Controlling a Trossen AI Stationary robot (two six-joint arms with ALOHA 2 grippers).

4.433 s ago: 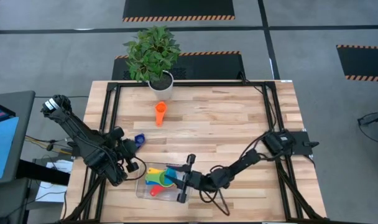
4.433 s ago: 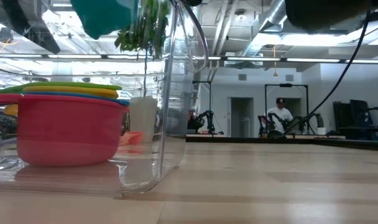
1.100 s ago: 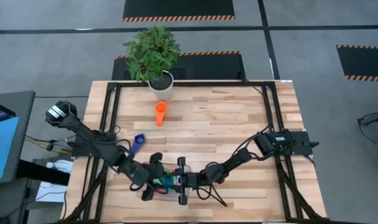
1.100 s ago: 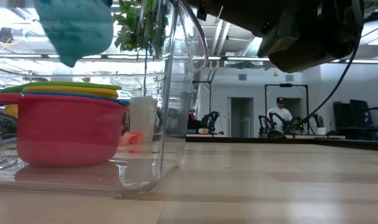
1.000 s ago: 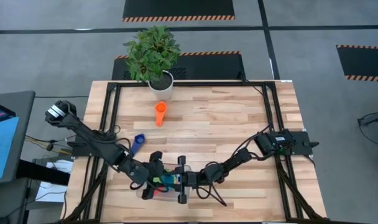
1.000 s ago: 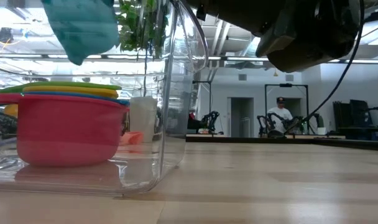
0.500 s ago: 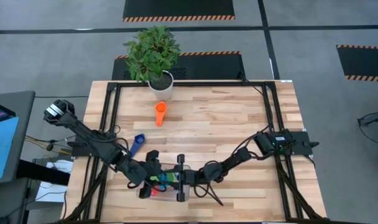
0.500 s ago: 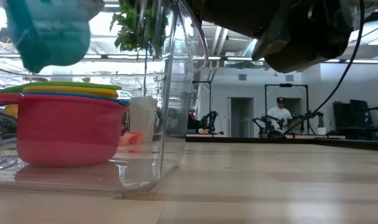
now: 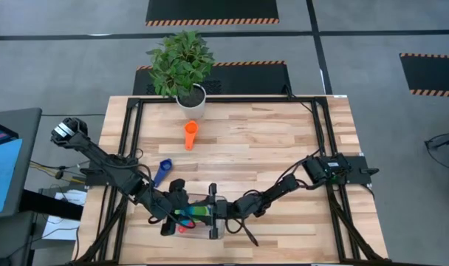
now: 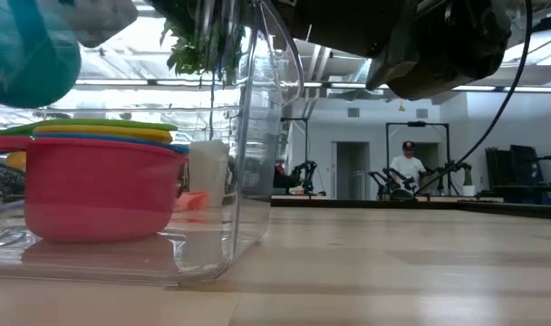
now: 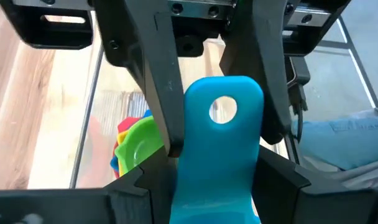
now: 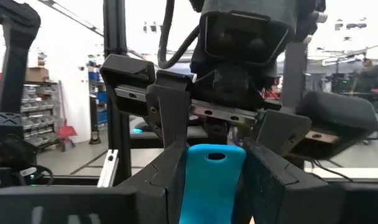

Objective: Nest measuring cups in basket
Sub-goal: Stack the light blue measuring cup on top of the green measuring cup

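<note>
From my station, both arms meet over the clear basket at the near edge of the table. My left gripper has its two dark fingers pressed against either side of the light blue cup's flat handle, which has a round hole near its end. Facing it from the other side, my right gripper has its own fingers closed against the same blue handle, so the cup hangs between the two grippers, above the basket.

At table height, the cup's teal bowl sits in the air above a nested stack standing inside the basket: a red cup at the bottom, with blue, yellow and green rims on it.

Two cups lie outside the basket on the wood: an orange cup just in front of the potted plant, and a dark blue cup near the left arm. A person sits far back in the room.
</note>
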